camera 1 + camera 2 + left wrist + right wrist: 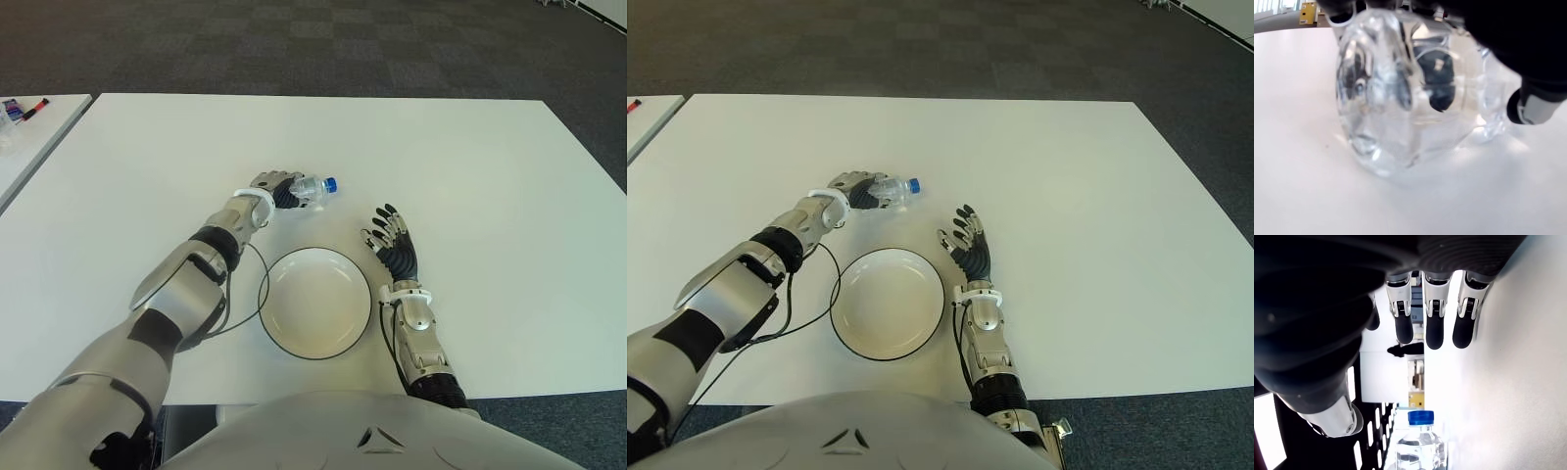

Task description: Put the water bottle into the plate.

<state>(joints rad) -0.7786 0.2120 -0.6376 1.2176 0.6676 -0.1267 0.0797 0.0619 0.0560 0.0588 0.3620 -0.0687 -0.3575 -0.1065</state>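
Two hands are showing over the white table point(470, 157), and only one is working. We are closing our left hand point(269, 191) around the water bottle point(312, 188), which is lying on its side beyond the far rim of the plate point(315, 301), its blue cap point(331, 183) pointing toward our right. Our right hand point(395, 243) is showing just to the right of the plate, fingers spread and holding nothing.

To do this step well, we are judging that the grip needs to sit firm on the body before any lift, since the clear plastic looks smooth and round enough to roll or slip. Once raised, we should be carrying it low and back toward us, over the far rim, and setting it down in the bowl's middle so it does not roll out.

In the left wrist view the bottle's base point(1400, 103) is filling the frame, with dark fingers point(1533, 58) curling over its top and side. The fingers are wrapping the body near the base end, leaving the neck and cap free.
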